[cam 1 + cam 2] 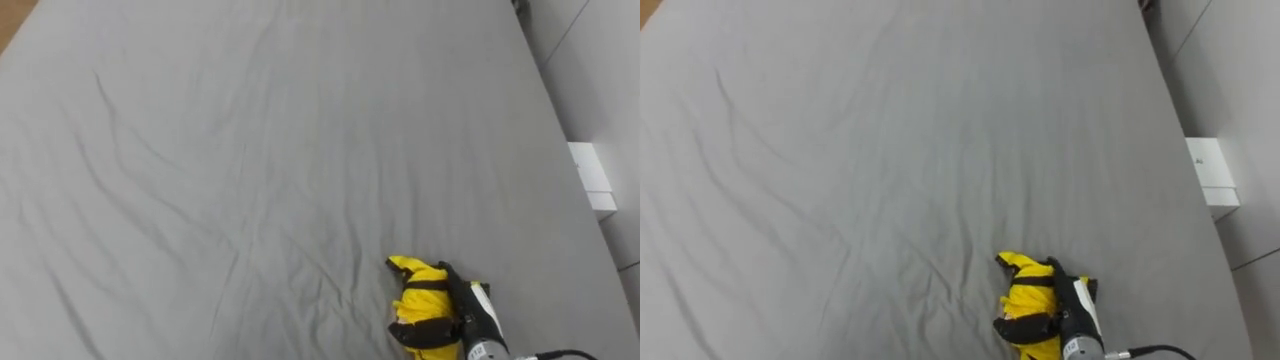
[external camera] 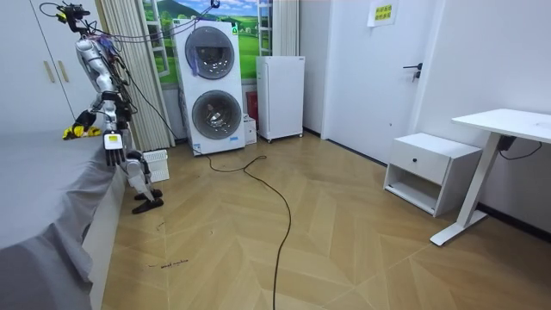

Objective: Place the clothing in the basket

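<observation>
Robot stands at the bed's edge. R hand (image 1: pixel 460 300) has its fingers curled tight round a yellow garment (image 1: pixel 420 300), which lies low on the wrinkled grey sheet (image 1: pixel 250 150), nr the bed's right side. L hand (image 2: pixel 110 148) hangs by the mattress; grip can't be made out. White box (image 1: pixel 592 178) on the floor beside the bed. Behind: stacked washer/dryer (image 2: pixel 211 86), white fridge (image 2: pixel 281 96), nightstand (image 2: pixel 430 170), desk (image 2: pixel 508 125), wood floor (image 2: pixel 344 250). Wall sign (image 2: pixel 383 13) too small to read.
</observation>
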Robot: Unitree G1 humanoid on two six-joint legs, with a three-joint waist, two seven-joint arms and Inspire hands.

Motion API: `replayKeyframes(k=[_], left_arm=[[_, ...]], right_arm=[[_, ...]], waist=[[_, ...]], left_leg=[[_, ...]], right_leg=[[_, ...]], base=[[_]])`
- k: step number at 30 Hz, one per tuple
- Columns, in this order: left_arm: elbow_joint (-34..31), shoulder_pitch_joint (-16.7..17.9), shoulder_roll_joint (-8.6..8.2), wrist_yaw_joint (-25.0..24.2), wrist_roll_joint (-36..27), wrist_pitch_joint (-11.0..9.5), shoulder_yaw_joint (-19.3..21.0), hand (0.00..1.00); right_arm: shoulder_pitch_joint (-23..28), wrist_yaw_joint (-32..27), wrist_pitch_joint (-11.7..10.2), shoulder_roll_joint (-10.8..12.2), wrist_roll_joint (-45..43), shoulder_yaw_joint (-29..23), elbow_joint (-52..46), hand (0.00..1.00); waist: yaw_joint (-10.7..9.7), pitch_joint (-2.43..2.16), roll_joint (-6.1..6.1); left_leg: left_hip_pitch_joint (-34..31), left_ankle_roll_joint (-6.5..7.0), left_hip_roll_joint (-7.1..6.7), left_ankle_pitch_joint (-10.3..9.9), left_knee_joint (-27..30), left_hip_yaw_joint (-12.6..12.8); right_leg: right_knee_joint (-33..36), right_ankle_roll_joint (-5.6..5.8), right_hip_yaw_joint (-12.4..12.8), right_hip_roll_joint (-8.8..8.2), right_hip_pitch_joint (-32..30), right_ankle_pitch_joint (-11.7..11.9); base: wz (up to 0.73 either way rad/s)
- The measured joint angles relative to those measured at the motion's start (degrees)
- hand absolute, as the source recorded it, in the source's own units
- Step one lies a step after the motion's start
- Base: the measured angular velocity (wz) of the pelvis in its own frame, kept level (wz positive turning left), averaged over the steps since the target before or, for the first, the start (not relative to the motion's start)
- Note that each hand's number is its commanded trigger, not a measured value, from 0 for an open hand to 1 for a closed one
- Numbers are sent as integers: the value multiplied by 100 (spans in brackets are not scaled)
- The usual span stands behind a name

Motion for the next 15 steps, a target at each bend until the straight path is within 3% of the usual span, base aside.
replayKeyframes(k=[7,15], left_arm=[[-50,9,15,3,3,46,-3,0],[-116,-54,18,-16,51,106,6,0]], right_arm=[[-93,-65,166,-92,-233,-276,270,100],[-174,-138,322,-222,-232,-282,229,100]], waist=[[-1,-2,-3],[4,14,48]], left_leg=[[-59,0,-2,0,-7,3],[-351,2,11,2,1,10]], right_leg=[[-4,2,-11,0,-51,1],[21,2,-227,-15,-282,2]], base=[[1],[13]])
